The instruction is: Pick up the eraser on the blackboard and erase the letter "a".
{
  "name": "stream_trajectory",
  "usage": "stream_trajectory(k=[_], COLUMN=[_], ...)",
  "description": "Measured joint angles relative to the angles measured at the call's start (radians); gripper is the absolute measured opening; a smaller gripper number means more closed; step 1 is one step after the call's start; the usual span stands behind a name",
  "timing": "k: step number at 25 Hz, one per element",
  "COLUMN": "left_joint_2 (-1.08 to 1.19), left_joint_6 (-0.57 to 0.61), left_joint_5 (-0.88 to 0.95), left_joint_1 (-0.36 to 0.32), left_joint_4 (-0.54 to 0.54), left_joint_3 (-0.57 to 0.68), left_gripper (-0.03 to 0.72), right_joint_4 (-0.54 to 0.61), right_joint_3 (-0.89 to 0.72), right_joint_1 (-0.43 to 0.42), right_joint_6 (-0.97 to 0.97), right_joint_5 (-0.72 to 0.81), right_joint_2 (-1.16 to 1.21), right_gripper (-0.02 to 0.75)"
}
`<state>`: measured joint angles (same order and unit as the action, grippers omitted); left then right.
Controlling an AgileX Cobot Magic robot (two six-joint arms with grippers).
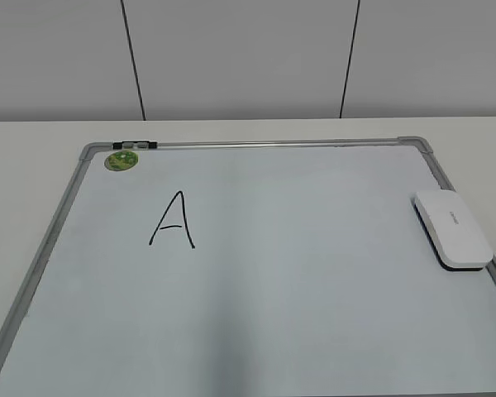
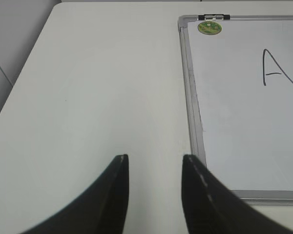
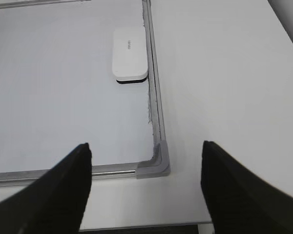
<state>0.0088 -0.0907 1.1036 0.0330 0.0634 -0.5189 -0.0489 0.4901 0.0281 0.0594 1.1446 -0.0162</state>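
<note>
The right fingers [image 3: 145,151] are spread wide and hold nothing, above the near right corner of the whiteboard [image 3: 154,122]. The left fingers [image 2: 154,161] stand slightly apart, empty, over the desk [image 2: 97,87]. The eraser [image 1: 451,229] lies against the board's right frame; a capital "A" [image 1: 174,220] sits left.

We can read one character: a tall, angular capital "A" [image 1: 173,220] in black marker on the whiteboard [image 1: 314,314], toward its left half; the left wrist view shows it whole, close to the picture's right edge. The eraser [image 1: 451,229] carries tiny grey lettering on top, too small to read. The round green sticker [image 1: 121,160] has an illegible print.
</note>
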Motion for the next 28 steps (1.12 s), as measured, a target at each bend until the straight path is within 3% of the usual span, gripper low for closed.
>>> stream_trajectory(k=[28], left_joint_2=[0.0], left_joint_6=[0.0], left_joint_5=[0.0], left_joint_1=[0.0], left_joint_4=[0.0], left_joint_3=[0.002], left_gripper=[0.245], right_joint_4=[0.0], right_joint_3=[0.0], right_joint_1=[-0.002], right_joint_6=[0.0], right_joint_5=[0.0], right_joint_2=[0.0], right_gripper=[0.519])
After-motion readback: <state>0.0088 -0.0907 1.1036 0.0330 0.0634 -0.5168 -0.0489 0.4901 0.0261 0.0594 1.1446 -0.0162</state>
